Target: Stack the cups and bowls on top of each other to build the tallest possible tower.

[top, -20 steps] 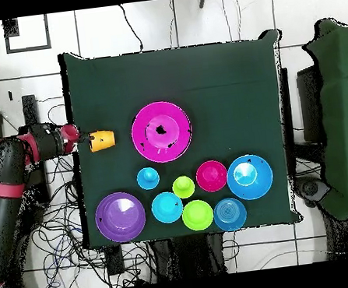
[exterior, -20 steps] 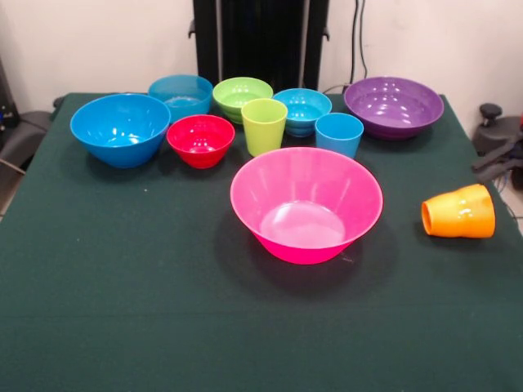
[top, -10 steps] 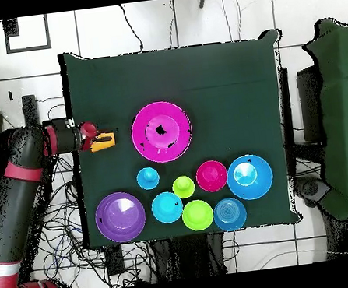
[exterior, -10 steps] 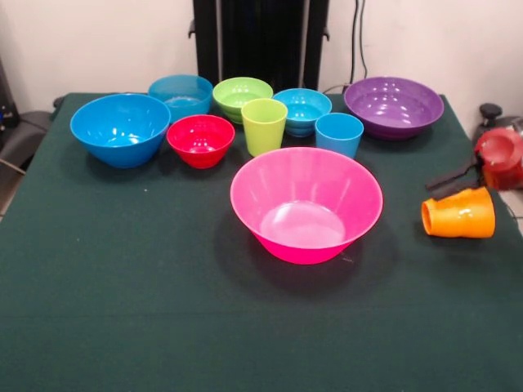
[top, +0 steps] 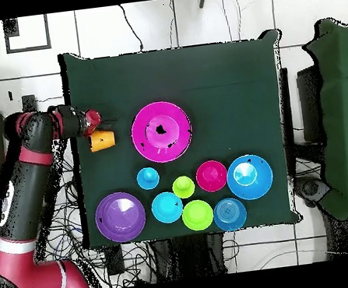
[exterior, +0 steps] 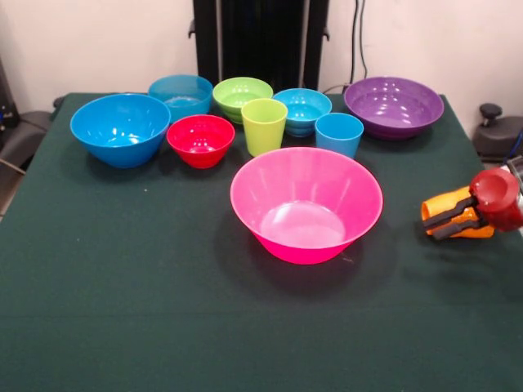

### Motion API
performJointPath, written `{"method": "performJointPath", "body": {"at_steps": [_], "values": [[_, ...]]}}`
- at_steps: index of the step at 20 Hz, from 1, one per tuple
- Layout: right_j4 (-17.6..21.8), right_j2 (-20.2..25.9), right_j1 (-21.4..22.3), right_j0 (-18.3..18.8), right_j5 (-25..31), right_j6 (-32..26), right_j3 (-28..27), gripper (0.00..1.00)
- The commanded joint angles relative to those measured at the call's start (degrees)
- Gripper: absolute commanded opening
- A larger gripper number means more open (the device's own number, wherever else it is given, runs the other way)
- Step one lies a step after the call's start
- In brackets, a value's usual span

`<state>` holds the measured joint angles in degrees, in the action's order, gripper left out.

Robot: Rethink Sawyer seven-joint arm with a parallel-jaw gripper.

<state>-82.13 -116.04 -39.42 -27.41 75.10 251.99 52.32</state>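
Observation:
The orange cup (exterior: 454, 204) (top: 102, 140) lies on its side near the table's right edge in the front view. My gripper (exterior: 431, 229) (top: 98, 129) reaches in from the right, open, its two black fingers low in front of the cup. The huge pink bowl (exterior: 306, 200) (top: 161, 131) stands upright mid-table with nothing in it. Behind it stand the lime green cup (exterior: 264, 126) and the light blue cup (exterior: 338, 134). Further back are the large blue bowl (exterior: 120, 128), red bowl (exterior: 200, 139), small blue bowl (exterior: 181, 94), lime green bowl (exterior: 242, 94), ribbed cyan bowl (exterior: 302, 108) and purple bowl (exterior: 393, 104).
The dark green cloth (exterior: 147, 310) covers the table. The orange cup sits close to the cloth's edge. In the overhead view the red and black arm (top: 32, 175) runs along the table's left side, over cables on the floor.
My gripper has moved a little across and come down to the orange cup, which has stayed where it lay. The bowls and other cups have not moved.

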Motion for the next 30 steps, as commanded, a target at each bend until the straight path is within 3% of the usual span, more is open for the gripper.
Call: {"method": "performJointPath", "body": {"at_steps": [1, 5, 9, 20, 26, 30], "values": [[-2.51, -2.58, 0.04, 0.13, 7.14, 18.18, -9.09, 1.00], [0.21, 1.59, 3.12, -1.62, 8.41, 18.01, -10.18, 1.00], [0.18, 2.50, 3.96, -2.39, 8.73, 17.94, -10.04, 1.00], [-4.41, -0.44, 2.85, -2.74, 8.12, 18.17, -8.48, 1.00], [-3.67, 1.60, 1.92, -4.12, 6.08, 18.13, -7.67, 1.00], [-1.21, 5.18, 0.91, -6.16, 4.06, 17.66, -7.00, 1.00]]}}
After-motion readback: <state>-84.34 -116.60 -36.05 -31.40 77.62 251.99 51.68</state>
